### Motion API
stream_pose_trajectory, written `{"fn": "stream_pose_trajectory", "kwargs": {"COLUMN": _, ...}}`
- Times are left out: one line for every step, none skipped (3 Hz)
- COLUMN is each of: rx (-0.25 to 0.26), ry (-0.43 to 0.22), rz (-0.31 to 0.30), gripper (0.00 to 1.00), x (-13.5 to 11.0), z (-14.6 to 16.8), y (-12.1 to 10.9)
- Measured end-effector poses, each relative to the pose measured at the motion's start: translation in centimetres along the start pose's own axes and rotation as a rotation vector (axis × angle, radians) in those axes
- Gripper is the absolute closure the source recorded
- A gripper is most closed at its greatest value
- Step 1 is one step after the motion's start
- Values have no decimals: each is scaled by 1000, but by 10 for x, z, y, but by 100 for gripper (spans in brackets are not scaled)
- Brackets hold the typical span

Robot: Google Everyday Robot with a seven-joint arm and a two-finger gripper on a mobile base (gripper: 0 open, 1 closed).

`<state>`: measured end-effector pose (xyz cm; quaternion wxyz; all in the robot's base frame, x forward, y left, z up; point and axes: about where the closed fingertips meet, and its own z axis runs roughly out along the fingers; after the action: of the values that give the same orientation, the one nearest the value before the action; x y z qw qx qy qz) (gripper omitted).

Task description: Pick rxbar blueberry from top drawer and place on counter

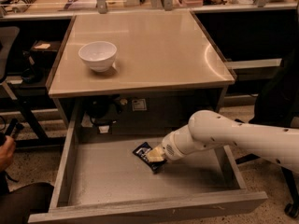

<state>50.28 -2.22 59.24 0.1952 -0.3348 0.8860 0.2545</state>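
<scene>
The top drawer (107,181) stands pulled open below the counter (159,45), a glossy beige tabletop. The rxbar blueberry (142,150), a dark navy bar with white lettering, sits tilted in the middle of the drawer, near its back. My gripper (156,155) reaches down into the drawer from the right on a white arm (233,136). Its yellowish fingertips are shut on the bar's right end. The part of the bar under the fingertips is hidden.
A white bowl (97,55) stands on the counter's left half. A person's hand (5,149) and knee (23,202) are at the left of the drawer. A cluttered long desk (70,3) runs behind. A dark chair (280,97) stands at the right.
</scene>
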Motion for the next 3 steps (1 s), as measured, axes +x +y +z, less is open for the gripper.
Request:
{"fn": "stream_pose_trajectory", "kwargs": {"rx": 0, "ry": 0, "rz": 0, "gripper": 100, "x": 0, "z": 0, "y": 0}}
{"fn": "stream_pose_trajectory", "kwargs": {"rx": 0, "ry": 0, "rz": 0, "gripper": 100, "x": -2, "z": -2, "y": 0}}
{"fn": "stream_pose_trajectory", "kwargs": {"rx": -22, "ry": -35, "rz": 16, "gripper": 100, "x": -18, "z": -29, "y": -5}}
